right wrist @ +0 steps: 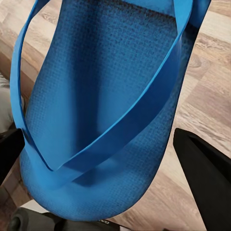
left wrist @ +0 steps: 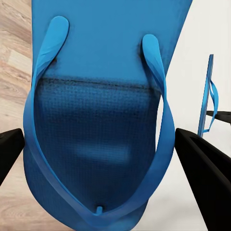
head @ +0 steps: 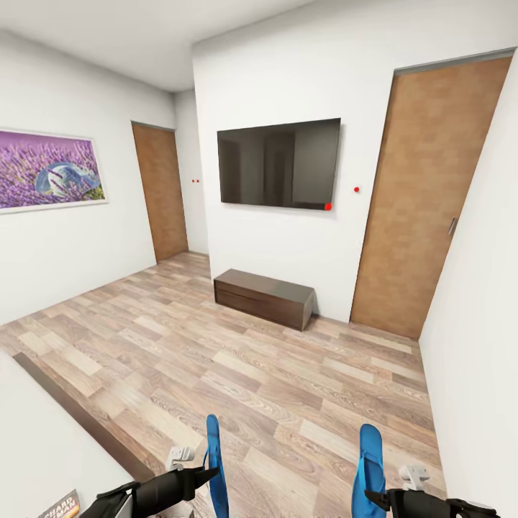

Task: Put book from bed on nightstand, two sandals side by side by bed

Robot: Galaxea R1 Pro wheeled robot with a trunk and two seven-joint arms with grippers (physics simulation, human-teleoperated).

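Each hand holds one bright-blue sandal upright above the wood floor. My left gripper (head: 207,473) is shut on the left sandal (head: 214,460), whose strapped top (left wrist: 96,120) lies between the black fingers (left wrist: 207,178). The right gripper (head: 370,496) is shut on the other sandal (head: 371,457), and its sole (right wrist: 96,120) sits between that hand's fingers (right wrist: 209,178). This second sandal (left wrist: 208,96) also appears edge-on in the left wrist view. The book (head: 61,506) lies on the bed's light mattress (head: 43,446), beside the dark frame edge (head: 79,414). The nightstand is out of view.
A wall-mounted TV (head: 279,164) hangs ahead above a low dark-brown cabinet (head: 263,296). One wooden door (head: 424,201) stands to the right and another door (head: 161,191) at the far left. A lavender picture (head: 47,171) hangs on the left wall. Open plank floor (head: 237,360) lies ahead.
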